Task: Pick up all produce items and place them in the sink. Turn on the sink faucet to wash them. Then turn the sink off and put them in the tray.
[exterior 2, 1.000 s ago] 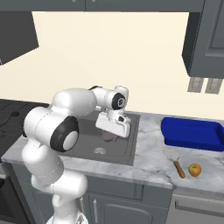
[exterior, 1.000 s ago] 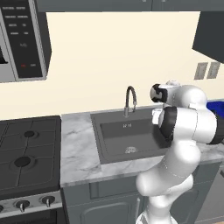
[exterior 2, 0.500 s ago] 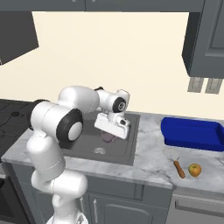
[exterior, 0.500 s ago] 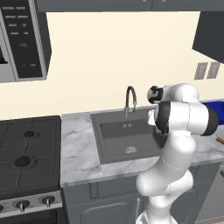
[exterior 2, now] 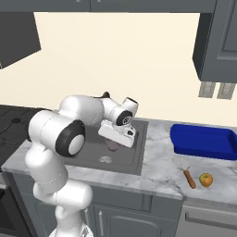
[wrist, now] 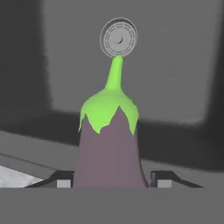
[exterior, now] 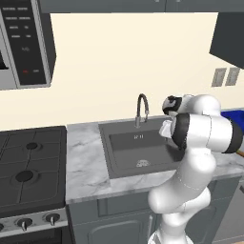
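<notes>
The two-finger gripper (exterior 2: 112,144) is closed about partway on the small dark purple eggplant with green stem (wrist: 109,144), carrying it stem-down over the dark grey rectangular recessed sink basin (exterior 2: 92,159). In the hand view the stem points at the round metallic drain (wrist: 118,38), with the eggplant clear of the basin floor.

Progress: early. The eggplant is gripped and above the sink, not released. The small round yellowish apple (exterior 2: 205,179) sits on the white-grey marble counter (exterior 2: 162,171), right of the basin, just beside an orange-handled utensil (exterior 2: 189,177), untouched. The slim dark gooseneck faucet (exterior: 141,108) stands at the basin's back edge; no water visible, so I judge it off. The shallow bright blue tray (exterior 2: 203,140) sits further right on the counter, nothing visible in it. Left to do: drop the eggplant, fetch the fruit, wash, shut off, move both to the tray.

Room: the basin is far wider than the eggplant, plenty of margin to the walls. Faucet neck is near the wrist at the back, so watch it. A stove (exterior: 28,176) sits left, well apart.
</notes>
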Tool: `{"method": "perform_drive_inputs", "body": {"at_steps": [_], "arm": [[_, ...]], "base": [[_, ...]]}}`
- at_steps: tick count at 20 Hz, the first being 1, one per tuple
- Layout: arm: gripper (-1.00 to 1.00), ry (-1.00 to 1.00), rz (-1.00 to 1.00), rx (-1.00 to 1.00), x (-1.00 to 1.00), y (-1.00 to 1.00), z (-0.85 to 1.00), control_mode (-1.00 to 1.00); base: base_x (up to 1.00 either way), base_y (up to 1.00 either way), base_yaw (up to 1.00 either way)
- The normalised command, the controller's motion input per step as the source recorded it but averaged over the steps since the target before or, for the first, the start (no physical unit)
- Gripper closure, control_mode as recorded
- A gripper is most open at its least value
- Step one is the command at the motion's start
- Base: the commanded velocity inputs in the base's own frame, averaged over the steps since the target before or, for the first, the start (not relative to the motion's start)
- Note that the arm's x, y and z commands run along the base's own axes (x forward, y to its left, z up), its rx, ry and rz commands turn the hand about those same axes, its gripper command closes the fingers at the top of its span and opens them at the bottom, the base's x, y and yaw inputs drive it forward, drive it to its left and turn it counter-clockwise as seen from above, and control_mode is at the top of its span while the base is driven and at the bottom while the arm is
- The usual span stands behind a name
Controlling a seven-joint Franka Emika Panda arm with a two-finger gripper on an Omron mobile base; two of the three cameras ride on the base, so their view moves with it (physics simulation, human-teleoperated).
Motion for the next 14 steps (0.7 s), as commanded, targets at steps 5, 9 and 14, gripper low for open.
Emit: {"method": "perform_drive_inputs", "body": {"at_steps": [5, 9, 14], "arm": [[1.00, -0.10, 0.11, 0.03, 0.29, 0.11, -0.28, -1.00], [1.00, -0.04, 0.09, 0.00, 0.32, 0.01, -0.27, -1.00], [1.00, -0.03, 0.06, 0.00, 0.39, 0.00, -0.19, -1.00]], "base": [[0.00, 0.00, 0.00], [0.00, 0.00, 0.00], [0.00, 0.00, 0.00]]}}
